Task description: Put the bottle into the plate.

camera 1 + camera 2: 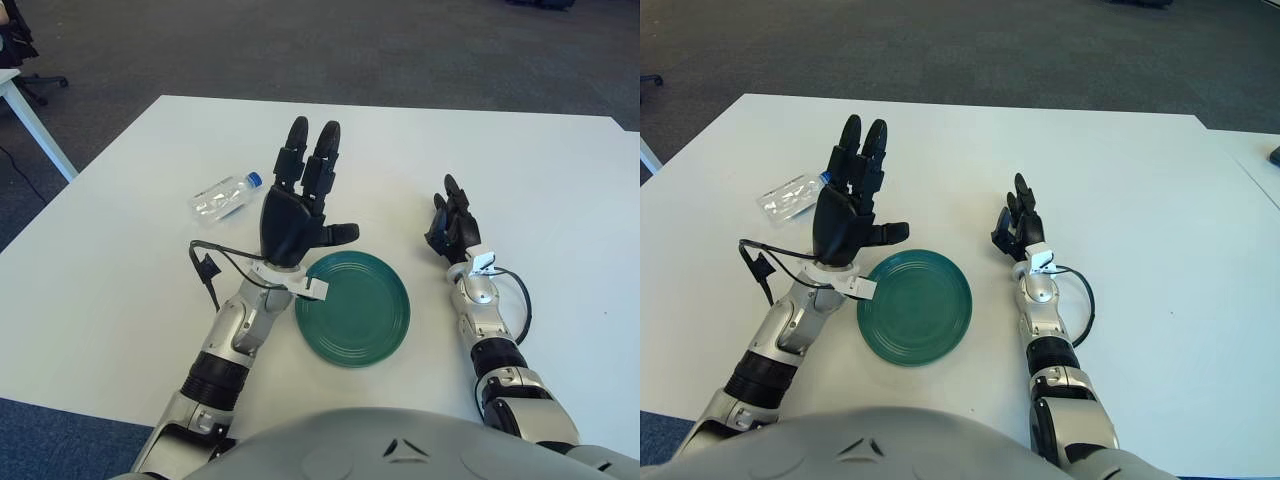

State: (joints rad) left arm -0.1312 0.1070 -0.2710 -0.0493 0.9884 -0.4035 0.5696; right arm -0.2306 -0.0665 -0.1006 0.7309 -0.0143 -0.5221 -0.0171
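Left hand (296,215) open above white table (120,280), grey carpet (300,45) beyond

Bottle (223,196) lies on the table (120,280), behind-left of the plate (352,308), well apart

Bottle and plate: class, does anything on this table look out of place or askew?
Only the bottle stands out: it lies on its side on the white table, blue cap toward the left hand, apart from the green plate, which sits flat and holds nothing. No spill or damage shows. The left hand is raised, fingers spread; the right hand shows right of the plate.
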